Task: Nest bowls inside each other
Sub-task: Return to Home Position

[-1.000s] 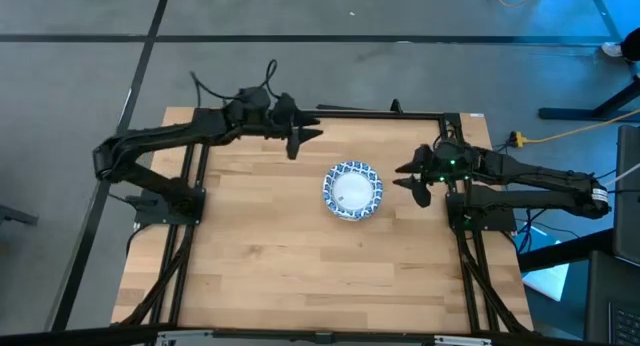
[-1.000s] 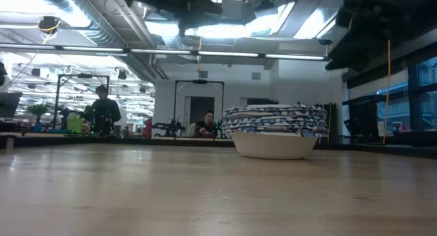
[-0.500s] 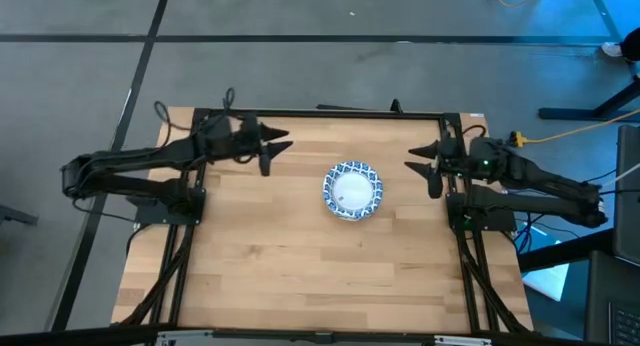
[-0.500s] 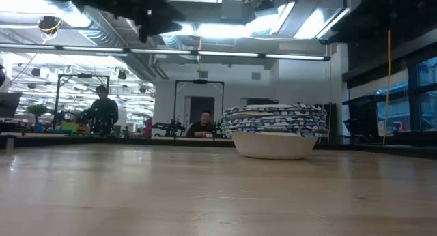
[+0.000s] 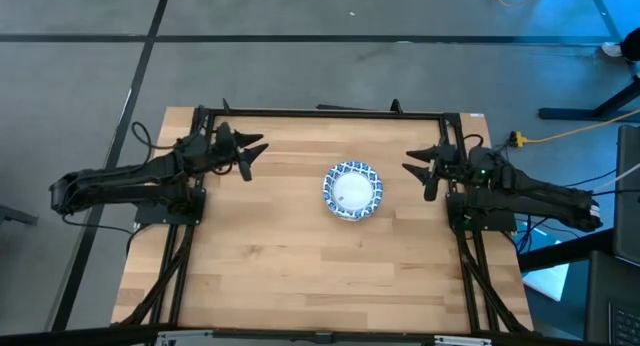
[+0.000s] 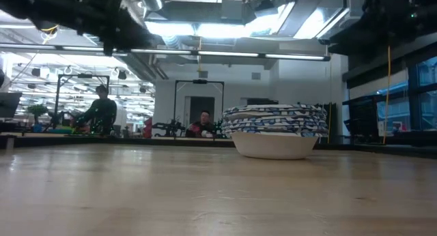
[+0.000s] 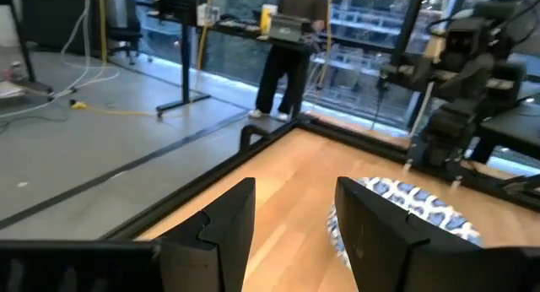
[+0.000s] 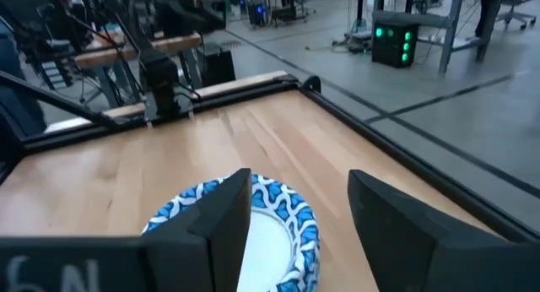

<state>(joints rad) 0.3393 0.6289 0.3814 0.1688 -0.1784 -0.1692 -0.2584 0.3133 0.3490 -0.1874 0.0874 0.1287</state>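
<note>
Your wooden counter (image 5: 280, 256) carries the bowls (image 5: 352, 190) nested in one stack near its middle. The left gripper (image 5: 254, 158) hangs by the counter's left side and the right gripper (image 5: 416, 174) by its right, both well apart from the stack, fingers spread apart. Beyond lie grey floor (image 5: 330, 66), bright ceiling lights (image 6: 225, 28), and a person (image 6: 101, 112) at a distant bench.

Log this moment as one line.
bowls: one nested stack, centre | left gripper: open, empty | right gripper: open, empty
</note>
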